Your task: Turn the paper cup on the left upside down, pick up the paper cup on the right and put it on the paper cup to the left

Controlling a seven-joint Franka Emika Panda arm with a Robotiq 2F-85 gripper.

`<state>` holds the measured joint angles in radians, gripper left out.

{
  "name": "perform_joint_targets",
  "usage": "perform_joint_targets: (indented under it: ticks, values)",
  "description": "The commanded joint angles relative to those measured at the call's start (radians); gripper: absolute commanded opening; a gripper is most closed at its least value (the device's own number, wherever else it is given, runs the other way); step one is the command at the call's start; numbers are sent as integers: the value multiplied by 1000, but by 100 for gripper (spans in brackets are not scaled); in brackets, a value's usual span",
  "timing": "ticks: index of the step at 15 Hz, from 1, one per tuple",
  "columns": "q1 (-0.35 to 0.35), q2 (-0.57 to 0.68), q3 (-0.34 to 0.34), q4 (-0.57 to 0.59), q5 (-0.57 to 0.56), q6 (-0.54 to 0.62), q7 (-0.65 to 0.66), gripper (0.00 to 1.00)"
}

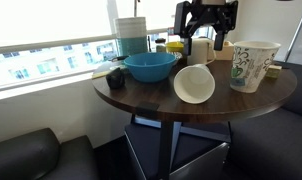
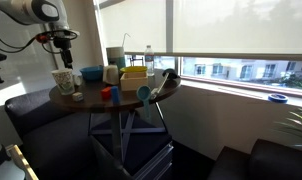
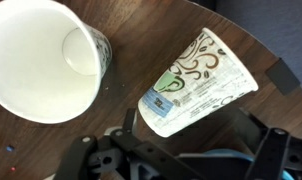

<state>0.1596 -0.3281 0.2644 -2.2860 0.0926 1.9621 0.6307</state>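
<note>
Only the wrist view lets the upright paper cup (image 3: 41,60) be looked into: white, empty. At its 3 o'clock the swirl-printed paper cup (image 3: 196,85) is laid on its side on the dark wood table (image 3: 151,15). In an exterior view the gripper (image 1: 204,42) is seen above, jaws spread wide, nothing held, blue bowl (image 1: 149,67) nearby.

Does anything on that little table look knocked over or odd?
Yes: one paper cup lies on its side beside the blue bowl, while the other cup stands upright. No spill shows.
</note>
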Motion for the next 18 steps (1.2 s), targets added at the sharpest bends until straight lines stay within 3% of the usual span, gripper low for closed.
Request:
perform_joint_targets:
  ticks: [1, 10, 16, 18]
  values:
    - [-28, 16, 13, -27, 17, 79, 152, 100]
    - [-33, 83, -5, -50, 2, 126, 356, 100]
    - [-27, 112, -30, -45, 29, 118, 359, 100]
    - [-26, 118, -37, -45, 35, 113, 359, 74]
